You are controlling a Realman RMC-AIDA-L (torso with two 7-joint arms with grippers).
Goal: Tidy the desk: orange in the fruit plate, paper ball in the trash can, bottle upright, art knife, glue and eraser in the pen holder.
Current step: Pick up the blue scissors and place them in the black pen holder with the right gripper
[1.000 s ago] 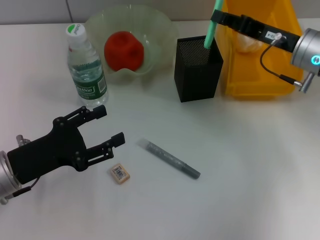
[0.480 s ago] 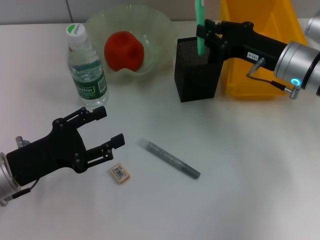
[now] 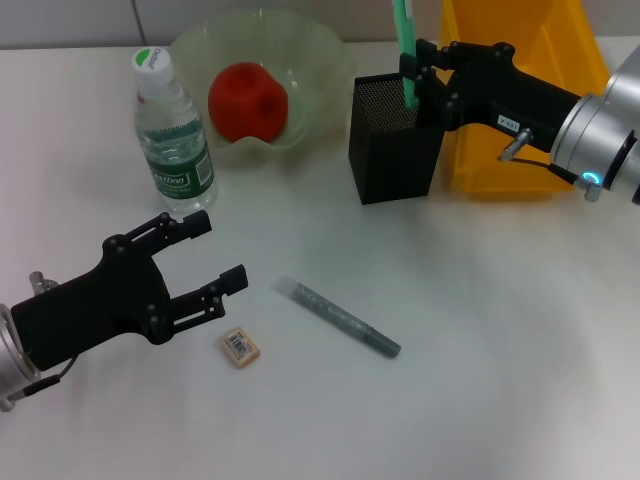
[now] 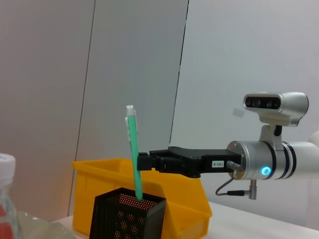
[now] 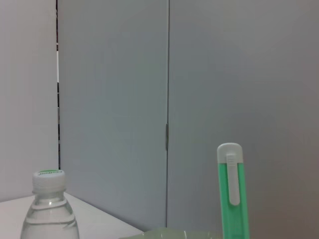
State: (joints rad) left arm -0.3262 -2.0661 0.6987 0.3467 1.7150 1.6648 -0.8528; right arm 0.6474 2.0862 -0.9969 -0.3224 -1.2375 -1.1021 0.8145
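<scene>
A slim green art knife with a white clip stands nearly upright at the upper centre of the head view, its lower end inside the tall square black metal-mesh pen holder. The black fingers of the right gripper pinch it just above the holder's rim, reaching in from the right; the left wrist view shows the same grip from the side. Directly behind the arm is the bright-yellow rectangular plastic trash can, touching or just beside the pen holder.

To the left of the holder, the round red-orange orange lies in the pale-green translucent fruit plate with a wavy rim. Just left of the plate, the small clear plastic bottle with a dark-green label and white cap stands upright.

In the lower centre a grey tube-shaped glue stick lies flat on the white surface. Left of it lies the tiny tan eraser with a dark printed label. The left gripper is at the lower left, fingers spread and holding nothing, with the eraser just below the lower finger, apart from it.
</scene>
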